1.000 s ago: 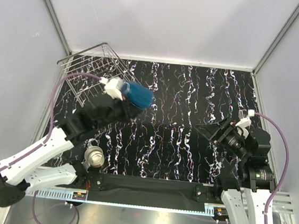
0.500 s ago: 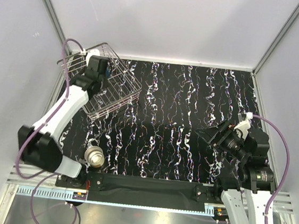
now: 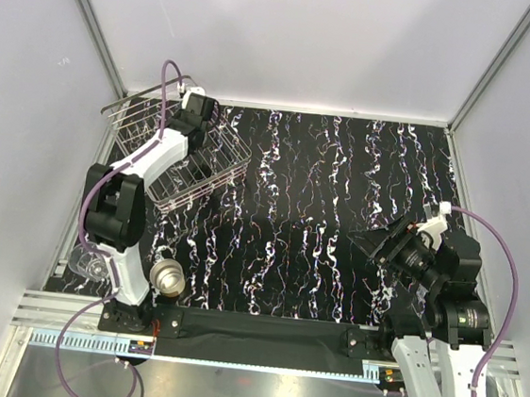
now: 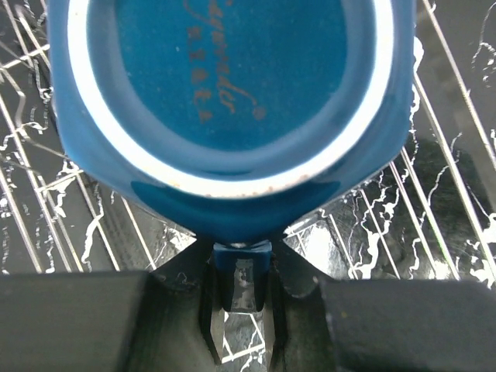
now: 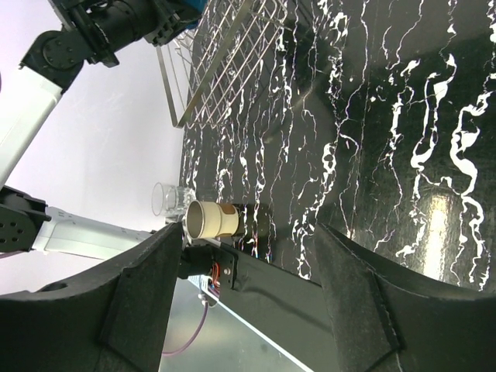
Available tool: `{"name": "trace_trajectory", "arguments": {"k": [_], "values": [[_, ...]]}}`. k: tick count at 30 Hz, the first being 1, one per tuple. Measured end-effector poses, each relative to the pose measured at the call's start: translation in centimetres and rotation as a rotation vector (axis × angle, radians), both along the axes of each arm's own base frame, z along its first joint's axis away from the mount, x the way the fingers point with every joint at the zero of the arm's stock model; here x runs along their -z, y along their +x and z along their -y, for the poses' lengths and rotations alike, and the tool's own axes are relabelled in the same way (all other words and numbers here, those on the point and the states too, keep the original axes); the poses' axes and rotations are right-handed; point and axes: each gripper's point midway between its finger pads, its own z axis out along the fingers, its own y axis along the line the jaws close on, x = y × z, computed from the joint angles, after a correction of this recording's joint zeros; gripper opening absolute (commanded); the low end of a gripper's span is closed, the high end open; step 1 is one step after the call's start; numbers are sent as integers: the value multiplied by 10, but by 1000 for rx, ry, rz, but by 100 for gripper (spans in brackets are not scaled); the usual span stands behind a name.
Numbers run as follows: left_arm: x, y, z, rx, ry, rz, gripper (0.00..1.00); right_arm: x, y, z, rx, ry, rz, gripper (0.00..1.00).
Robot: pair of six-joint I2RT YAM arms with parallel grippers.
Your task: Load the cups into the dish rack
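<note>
My left gripper (image 3: 198, 109) is over the far side of the silver wire dish rack (image 3: 186, 185), shut on the dark blue cup (image 4: 232, 93). In the left wrist view the cup's base faces the camera, with rack wires (image 4: 449, 178) close behind it. The arm hides the cup in the top view. The beige-silvery cup (image 3: 168, 278) stands near the front left edge, also in the right wrist view (image 5: 211, 219). The clear glass (image 3: 87, 263) stands left of it. No light blue cup is in view. My right gripper (image 3: 383, 244) is open and empty at the right.
The left arm's forearm (image 3: 122, 202) stretches from its base along the left side up to the rack. Cage posts and white walls close in the black marbled table (image 3: 323, 186). A black bar (image 3: 261, 329) runs along the front edge.
My left arm has swung with the dark blue cup from the middle-left of the table to over the rack. The clear glass now shows. The right arm has barely moved.
</note>
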Motion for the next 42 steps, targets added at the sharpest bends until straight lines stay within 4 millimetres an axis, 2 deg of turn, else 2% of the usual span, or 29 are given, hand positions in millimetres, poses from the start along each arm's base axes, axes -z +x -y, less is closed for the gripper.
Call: {"name": "trace_trajectory", "arguments": {"k": [5, 13, 22, 38, 41, 42], "values": [[17, 7, 3, 1, -8, -12, 0, 2, 3, 1, 7, -3, -9, 76], [25, 18, 10, -1, -38, 5, 0, 6, 10, 1, 16, -5, -40, 76], [63, 23, 15, -17, -51, -67, 0, 7, 13, 1, 23, 7, -62, 76], [76, 27, 19, -34, -74, -81, 0, 2, 15, 0, 36, 31, -58, 76], [77, 27, 21, -36, -78, -80, 25, 2, 14, 1, 38, 33, -58, 76], [77, 27, 22, -36, -79, -80, 40, 2, 14, 1, 38, 33, -57, 76]]}}
